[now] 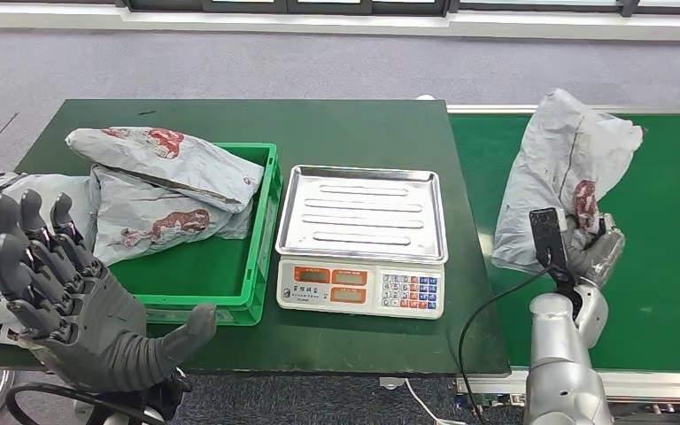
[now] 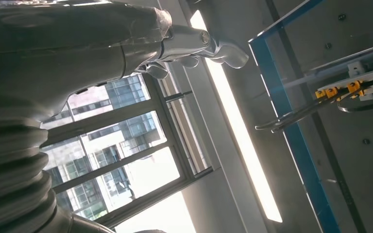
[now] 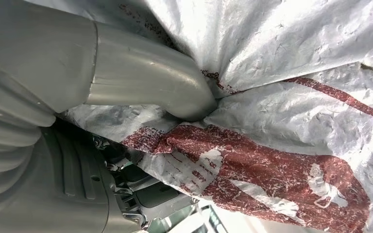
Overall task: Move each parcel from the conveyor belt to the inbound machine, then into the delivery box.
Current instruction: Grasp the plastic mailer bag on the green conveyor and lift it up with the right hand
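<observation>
Right hand grasps a crumpled grey plastic parcel with red print at 3 o'clock over the green conveyor belt; left hand released, fingers spread, at 8 o'clock.

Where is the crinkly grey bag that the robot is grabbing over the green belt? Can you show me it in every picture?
Head view: the grey parcel is held up over the green conveyor belt at the right, gripped low down by the right hand.
Left wrist view: the parcel is not in it; that camera looks up at windows and ceiling.
Right wrist view: the parcel is close up, the thumb pressing into it.
Shared landmark: the parcel's red print.
</observation>
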